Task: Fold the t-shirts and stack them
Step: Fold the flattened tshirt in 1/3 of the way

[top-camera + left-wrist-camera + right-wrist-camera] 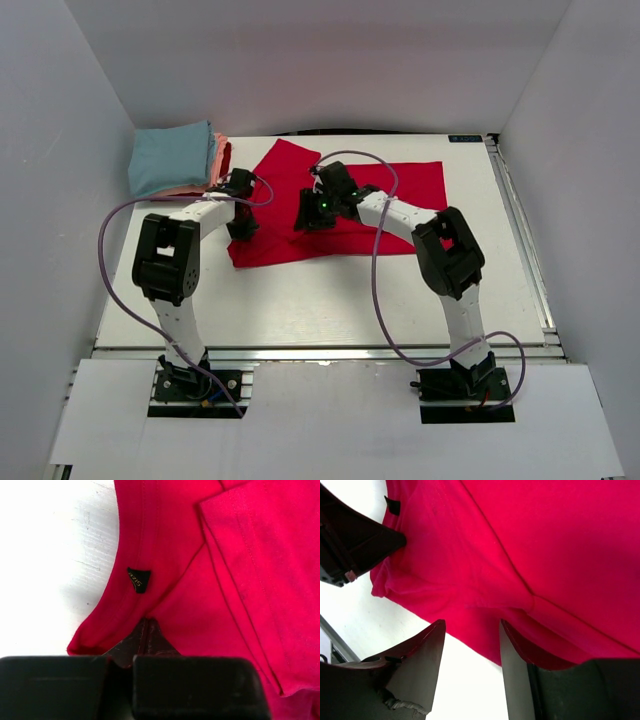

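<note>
A bright red t-shirt [345,195] lies partly spread on the white table. My left gripper [242,228] is at its near left edge. In the left wrist view its jaws [146,626] are shut, pinching the red cloth [220,580] just below the collar with the black size tag [138,579]. My right gripper [312,215] is over the shirt's near edge. It is open in the right wrist view [472,630], and the red hem [470,615] lies between its fingertips. Folded shirts are stacked at the back left, light blue [170,157] on top of salmon-pink [216,152] and red [227,158].
White walls enclose the table on the left, back and right. A metal rail [525,240] runs along the table's right edge. Purple cables [380,260] loop from both arms over the near half of the table. The left gripper's body [355,540] shows in the right wrist view.
</note>
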`<state>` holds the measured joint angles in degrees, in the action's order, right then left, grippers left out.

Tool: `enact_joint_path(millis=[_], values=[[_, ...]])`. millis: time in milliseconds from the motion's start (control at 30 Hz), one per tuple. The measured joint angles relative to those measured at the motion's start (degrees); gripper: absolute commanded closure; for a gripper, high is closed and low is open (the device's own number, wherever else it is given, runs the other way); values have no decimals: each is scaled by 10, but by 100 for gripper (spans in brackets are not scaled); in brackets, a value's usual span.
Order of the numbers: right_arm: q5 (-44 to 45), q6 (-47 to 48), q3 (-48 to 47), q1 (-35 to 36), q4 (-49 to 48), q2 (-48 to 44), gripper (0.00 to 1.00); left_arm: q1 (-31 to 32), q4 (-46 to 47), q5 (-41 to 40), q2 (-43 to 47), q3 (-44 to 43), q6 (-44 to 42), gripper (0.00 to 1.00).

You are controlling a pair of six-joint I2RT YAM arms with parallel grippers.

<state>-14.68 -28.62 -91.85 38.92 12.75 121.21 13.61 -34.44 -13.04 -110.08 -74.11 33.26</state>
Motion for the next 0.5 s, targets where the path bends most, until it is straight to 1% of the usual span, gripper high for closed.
enact_joint_path(millis=[200,500], values=[[12,-27,-7,14,-10,21,50,0,-7,0,0,-11,-10,100],[26,-51,-29,28,-9,44,52,0,-20,0,1,-54,-28,100]])
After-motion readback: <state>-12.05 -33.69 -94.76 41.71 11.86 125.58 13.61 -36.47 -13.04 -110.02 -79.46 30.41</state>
